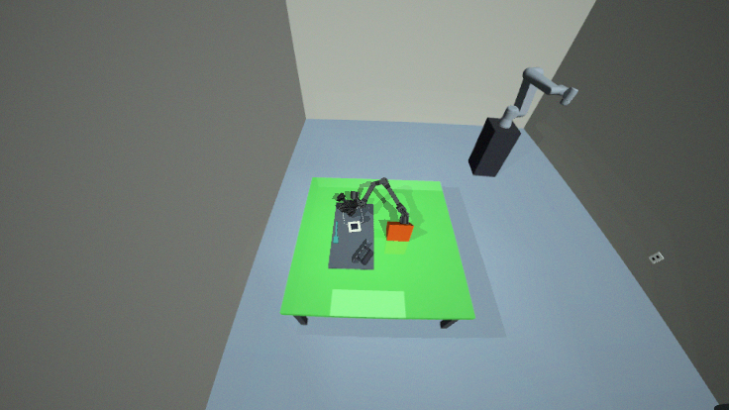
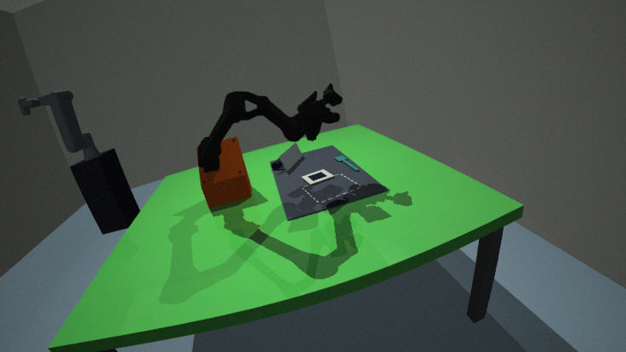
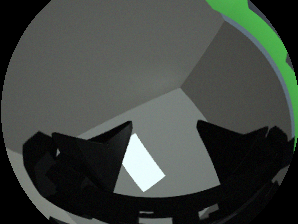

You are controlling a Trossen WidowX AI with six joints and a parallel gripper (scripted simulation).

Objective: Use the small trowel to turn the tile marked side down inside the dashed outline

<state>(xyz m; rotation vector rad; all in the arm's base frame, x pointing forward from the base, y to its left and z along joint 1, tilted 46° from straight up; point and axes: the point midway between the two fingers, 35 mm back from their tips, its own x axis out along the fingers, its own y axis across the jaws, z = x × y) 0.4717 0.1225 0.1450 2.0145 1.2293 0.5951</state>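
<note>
Tile [image 1: 359, 224] [image 2: 310, 180] lies below 1 raised, wide-open gripper [image 1: 340, 199] [image 2: 338, 107] [image 3: 165, 124], well apart from its fingers

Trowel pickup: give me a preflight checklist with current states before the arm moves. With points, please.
1. Gripper [image 1: 340, 199] [image 2: 336, 107] [image 3: 165, 124] open, nothing held: ok
2. Trowel [image 1: 336, 233] [image 2: 349, 163] on the mat [image 1: 346, 259] [image 2: 372, 185], apart from the tile [image 1: 359, 227] [image 2: 329, 177]: ok
3. Tile fully inside the dashed outline [image 1: 363, 216] [image 2: 310, 195]: not ok
4. Fingers lined up with the trowel handle: not ok
5. Trowel in wrist view: not ok
</note>
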